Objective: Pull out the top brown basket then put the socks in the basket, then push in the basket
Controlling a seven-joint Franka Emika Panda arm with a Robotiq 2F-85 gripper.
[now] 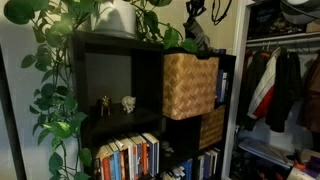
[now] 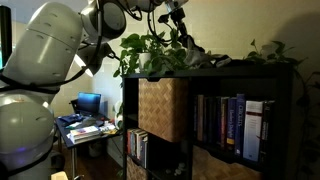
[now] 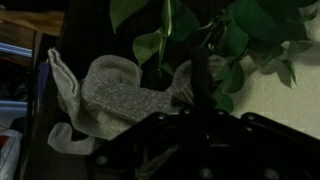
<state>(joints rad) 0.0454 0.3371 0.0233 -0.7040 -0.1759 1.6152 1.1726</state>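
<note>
While gripper (image 1: 191,19) clamps socks (image 3: 125,98), top brown basket (image 1: 190,86) juts out below.

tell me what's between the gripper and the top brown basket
The shelf's top board and plant leaves separate the gripper from the top brown basket, in an exterior view.
</note>
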